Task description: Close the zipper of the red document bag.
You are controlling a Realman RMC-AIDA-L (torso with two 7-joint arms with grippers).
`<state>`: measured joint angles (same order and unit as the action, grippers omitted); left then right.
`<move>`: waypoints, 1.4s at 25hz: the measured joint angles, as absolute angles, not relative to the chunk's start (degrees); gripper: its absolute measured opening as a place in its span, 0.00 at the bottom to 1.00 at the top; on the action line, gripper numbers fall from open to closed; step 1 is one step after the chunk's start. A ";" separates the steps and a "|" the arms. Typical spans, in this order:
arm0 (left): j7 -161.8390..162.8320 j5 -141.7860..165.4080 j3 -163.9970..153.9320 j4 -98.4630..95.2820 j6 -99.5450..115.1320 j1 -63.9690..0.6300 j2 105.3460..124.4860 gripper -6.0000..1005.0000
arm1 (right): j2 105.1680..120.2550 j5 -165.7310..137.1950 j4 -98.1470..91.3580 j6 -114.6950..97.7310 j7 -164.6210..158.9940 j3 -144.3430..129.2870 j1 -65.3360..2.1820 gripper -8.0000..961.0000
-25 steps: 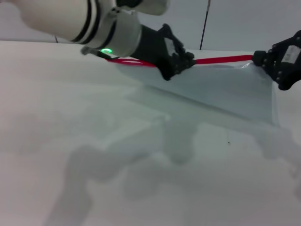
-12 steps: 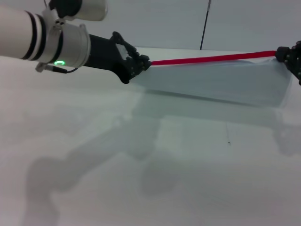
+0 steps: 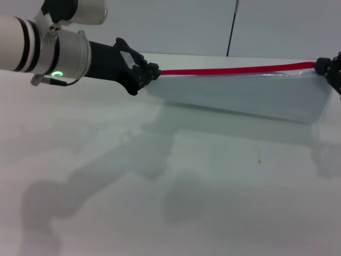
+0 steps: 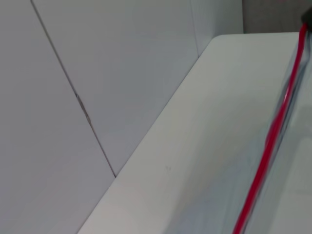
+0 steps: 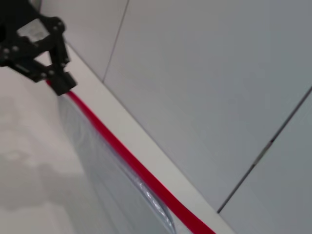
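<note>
The bag [image 3: 250,98], a flat translucent blue-grey pouch, hangs stretched above the white bench [image 3: 160,202], its red zipper [image 3: 234,70] taut along the far edge. Left gripper [image 3: 146,73] is clamped on the zipper's left end, further left than before; right gripper [image 3: 326,68] pinches the right corner.
</note>
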<state>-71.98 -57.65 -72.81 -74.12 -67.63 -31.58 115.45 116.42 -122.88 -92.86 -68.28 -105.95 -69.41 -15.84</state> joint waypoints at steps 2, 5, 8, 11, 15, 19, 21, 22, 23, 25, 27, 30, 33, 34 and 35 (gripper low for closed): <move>-72.21 -57.65 -72.65 -73.86 -67.74 -31.93 115.38 0.07 | 116.35 -123.43 -92.11 -69.05 -105.97 -69.56 -16.41 0.04; -72.48 -57.67 -72.05 -73.65 -68.05 -32.12 115.11 0.09 | 116.31 -125.04 -90.50 -69.74 -106.94 -69.53 -17.48 0.04; -72.49 -57.70 -70.30 -73.75 -68.17 -32.26 115.10 0.12 | 116.35 -127.21 -89.80 -69.54 -108.67 -69.19 -17.84 0.04; -72.51 -58.80 -67.28 -73.97 -69.01 -32.28 115.18 0.22 | 116.38 -128.60 -89.81 -69.00 -110.17 -68.40 -17.83 0.13; -72.92 -65.62 -61.72 -73.98 -71.05 -31.53 115.48 0.36 | 116.56 -124.57 -90.29 -67.70 -110.38 -66.08 -16.81 0.30; -79.16 -77.82 -55.44 -72.93 -72.52 -28.91 115.91 0.45 | 116.72 -112.97 -88.77 -61.92 -107.14 -66.50 -14.11 0.47; -85.34 -86.14 -53.59 -71.13 -72.38 -26.29 116.34 0.50 | 116.88 -106.52 -86.66 -57.91 -103.69 -68.68 -12.54 0.52; -87.56 -89.33 -53.49 -70.17 -72.34 -25.22 116.44 0.52 | 116.96 -103.35 -85.72 -56.04 -102.12 -69.85 -11.82 0.54; -91.13 -94.52 -53.56 -68.62 -72.08 -23.73 116.47 0.52 | 116.96 -100.10 -84.96 -53.31 -100.70 -71.25 -10.89 0.55; -95.40 -100.60 -53.85 -66.63 -71.97 -22.04 116.62 0.52 | 116.98 -94.81 -84.06 -47.34 -98.26 -74.35 -9.20 0.57; -98.23 -104.68 -54.29 -65.36 -71.99 -20.75 116.88 0.52 | 116.97 -91.60 -83.69 -40.16 -97.41 -78.24 -7.85 0.60; -100.32 -107.01 -55.03 -64.27 -71.18 -19.86 116.94 0.51 | 116.95 -88.96 -83.66 -29.13 -97.62 -84.66 -6.38 0.61; -101.94 -108.86 -56.13 -64.19 -68.35 -18.73 117.12 0.51 | 116.89 -87.38 -84.05 -17.69 -97.69 -90.80 -5.55 0.60; -102.91 -110.21 -56.71 -64.16 -67.49 -18.15 117.14 0.51 | 116.83 -87.09 -84.06 -14.58 -97.68 -92.43 -5.49 0.60; -103.86 -111.46 -57.25 -64.12 -66.79 -17.63 117.14 0.51 | 116.74 -86.81 -83.97 -11.72 -97.63 -93.87 -5.47 0.60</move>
<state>-103.86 -111.46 -57.25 -64.12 -66.79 -17.63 117.14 116.74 -86.81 -83.97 -11.72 -97.63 -93.87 -5.47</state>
